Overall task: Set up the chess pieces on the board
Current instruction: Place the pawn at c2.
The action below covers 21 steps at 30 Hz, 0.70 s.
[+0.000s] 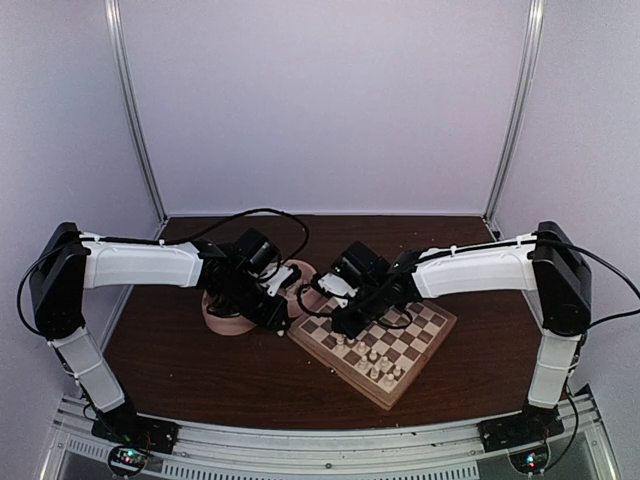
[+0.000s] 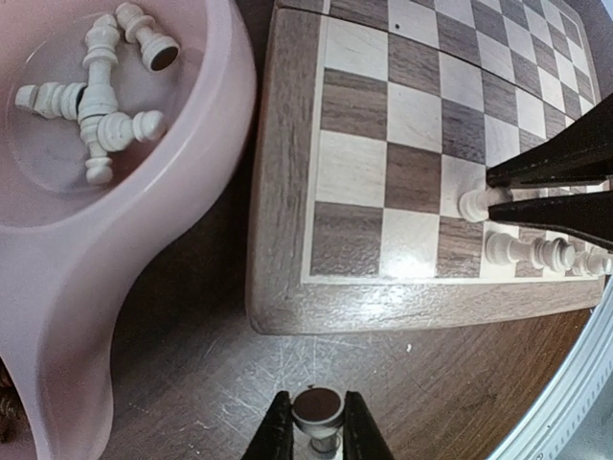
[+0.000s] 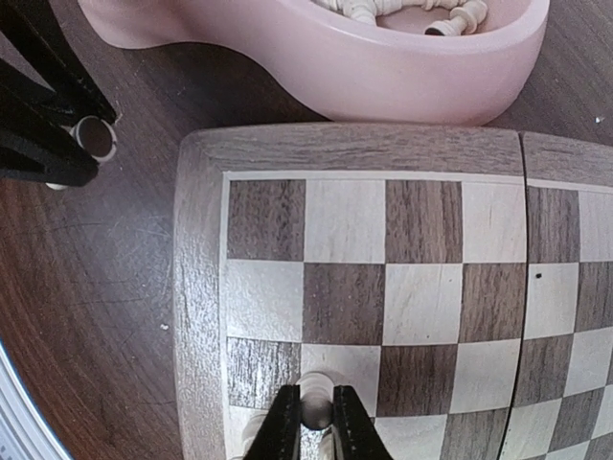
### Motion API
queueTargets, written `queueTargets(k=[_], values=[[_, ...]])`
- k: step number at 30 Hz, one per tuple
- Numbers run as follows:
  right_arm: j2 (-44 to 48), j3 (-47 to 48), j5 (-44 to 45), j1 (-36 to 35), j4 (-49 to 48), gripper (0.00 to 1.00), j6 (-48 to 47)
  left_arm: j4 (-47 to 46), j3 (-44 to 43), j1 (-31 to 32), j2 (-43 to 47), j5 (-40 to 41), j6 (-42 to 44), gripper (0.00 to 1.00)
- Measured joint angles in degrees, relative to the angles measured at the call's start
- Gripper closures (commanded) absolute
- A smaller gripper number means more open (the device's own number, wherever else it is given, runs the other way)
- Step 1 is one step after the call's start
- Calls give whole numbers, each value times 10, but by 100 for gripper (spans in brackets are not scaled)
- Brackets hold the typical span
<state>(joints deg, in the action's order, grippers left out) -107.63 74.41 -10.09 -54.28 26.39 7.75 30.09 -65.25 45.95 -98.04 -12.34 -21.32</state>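
Partway: a few white pieces [image 2: 536, 252] stand on the board [image 2: 278, 192], several lie in the pink dish [image 2: 57, 287]; left gripper [image 2: 318, 412] and right gripper [image 3: 314, 414] each clamp one piece.

Left, right jaws — tight pinch

The top external camera sits high and well back from the square, tan-and-brown checkered wooden chessboard [image 1: 432, 322], facing down on it from afar. Both wrist cameras look steeply down, close to the board's corner beside the pink double-bowl plastic dish [image 2: 57, 287]: the left from just off that corner, the right from over the board.
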Motion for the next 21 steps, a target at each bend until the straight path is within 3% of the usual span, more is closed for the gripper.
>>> queueTargets(k=[21], values=[[-5,11,31,0,10,88,-5,0,0,0,0,-4,2,88]])
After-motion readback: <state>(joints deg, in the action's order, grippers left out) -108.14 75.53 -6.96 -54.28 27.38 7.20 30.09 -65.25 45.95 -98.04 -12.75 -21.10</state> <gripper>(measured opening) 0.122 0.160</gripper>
